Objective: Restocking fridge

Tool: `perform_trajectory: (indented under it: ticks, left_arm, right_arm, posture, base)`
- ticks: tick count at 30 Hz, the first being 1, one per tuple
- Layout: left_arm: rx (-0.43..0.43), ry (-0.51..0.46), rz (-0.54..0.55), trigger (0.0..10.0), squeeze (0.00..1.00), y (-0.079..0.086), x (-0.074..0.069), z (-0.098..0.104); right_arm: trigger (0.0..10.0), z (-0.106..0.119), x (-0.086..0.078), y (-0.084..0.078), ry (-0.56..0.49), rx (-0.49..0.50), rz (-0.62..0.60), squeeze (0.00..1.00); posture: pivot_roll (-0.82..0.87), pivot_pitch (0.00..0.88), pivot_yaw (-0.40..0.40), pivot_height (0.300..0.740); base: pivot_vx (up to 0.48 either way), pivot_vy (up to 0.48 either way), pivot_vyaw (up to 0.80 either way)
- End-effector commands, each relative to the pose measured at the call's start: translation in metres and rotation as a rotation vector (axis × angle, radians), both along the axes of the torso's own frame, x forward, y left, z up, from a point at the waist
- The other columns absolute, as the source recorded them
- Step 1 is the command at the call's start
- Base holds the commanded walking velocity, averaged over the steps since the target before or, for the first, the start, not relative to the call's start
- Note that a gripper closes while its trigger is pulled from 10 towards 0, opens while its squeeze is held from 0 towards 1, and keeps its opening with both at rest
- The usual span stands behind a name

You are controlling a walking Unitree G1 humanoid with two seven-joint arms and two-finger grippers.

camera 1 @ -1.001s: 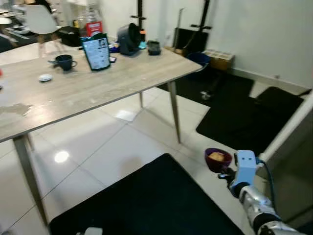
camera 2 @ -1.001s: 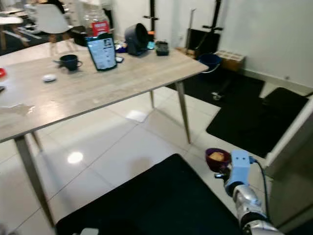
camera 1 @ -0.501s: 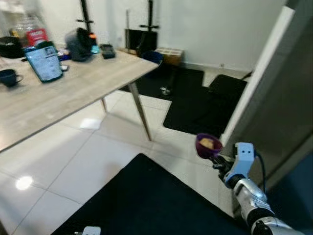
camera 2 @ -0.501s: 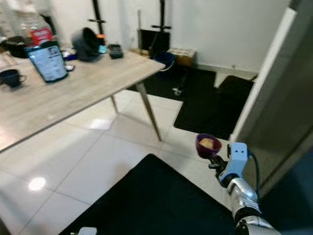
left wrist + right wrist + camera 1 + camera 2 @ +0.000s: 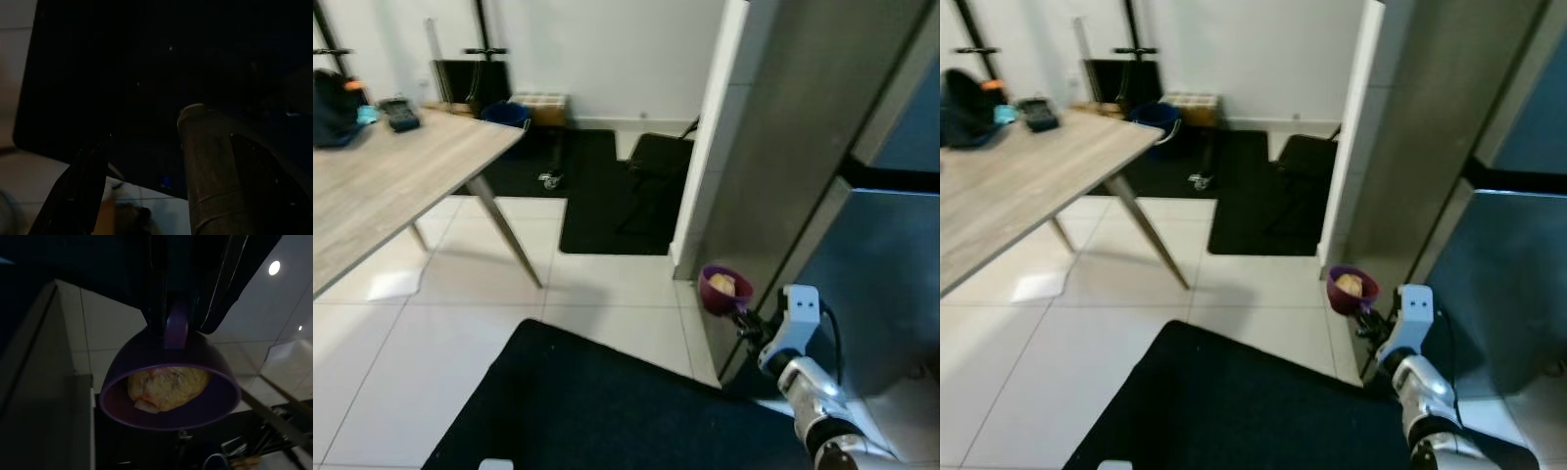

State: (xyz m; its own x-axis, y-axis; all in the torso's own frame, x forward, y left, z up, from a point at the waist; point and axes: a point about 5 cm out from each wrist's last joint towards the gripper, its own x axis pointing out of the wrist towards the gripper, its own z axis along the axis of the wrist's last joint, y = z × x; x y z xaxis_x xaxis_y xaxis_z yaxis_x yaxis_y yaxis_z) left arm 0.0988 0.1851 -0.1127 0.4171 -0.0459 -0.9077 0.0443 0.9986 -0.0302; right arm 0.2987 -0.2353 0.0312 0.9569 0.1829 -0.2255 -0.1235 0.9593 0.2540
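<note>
My right gripper is shut on the handle of a small purple bowl that holds a piece of yellowish food. It carries the bowl at low height, right beside the front corner of the tall steel fridge. In the right wrist view both black fingers pinch the bowl's handle from either side. The left wrist view is dark, with the left gripper's fingers hanging spread over a black mat.
A black floor mat lies underfoot. The wooden table with slanted legs stands at the left. A white wall edge borders the fridge, and another black mat lies beyond it.
The view has swung right, so the table slid to the left and the fridge came into sight. The bowl stays held in my right gripper.
</note>
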Motion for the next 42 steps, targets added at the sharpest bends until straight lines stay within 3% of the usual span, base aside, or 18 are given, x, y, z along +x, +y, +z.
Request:
perform_trajectory:
  ticks: [1,13,23,35,42]
  left_arm:
    - [-0.002,0.053,-0.005,10.0,0.00,-0.001,-0.013,-0.004]
    - [0.007,0.043,0.023,10.0,0.00,-0.001,-0.012,-0.003]
    - [0.021,0.007,0.097,10.0,0.00,0.001,-0.011,-0.003]
    - [0.053,-0.034,0.186,10.0,0.00,0.004,-0.011,-0.001]
    - [0.067,-0.022,0.184,10.0,0.00,0.005,-0.012,-0.002]
  right_arm:
    - [10.0,0.003,0.000,-0.003,-0.020,-0.003,-0.011,0.00]
    - [10.0,-0.006,-0.009,-0.011,0.025,-0.024,-0.049,0.00]
    - [10.0,-0.015,-0.022,-0.029,0.076,-0.054,-0.145,0.00]
    - [10.0,-0.013,-0.021,-0.031,0.074,-0.068,-0.152,0.00]
    - [10.0,-0.014,-0.022,-0.030,0.083,-0.084,-0.144,0.00]
  posture:
    - [0.03,0.000,0.019,0.739]
    - [0.03,0.000,0.020,0.739]
    - [0.03,0.000,0.020,0.739]
    - [0.03,0.000,0.022,0.739]
    - [0.03,0.000,0.022,0.739]
  base:
    - [0.000,0.000,-0.80]
    - [0.000,0.000,-0.80]
    - [0.000,0.000,-0.80]
    - [0.000,0.000,-0.80]
    - [0.000,0.000,-0.77]
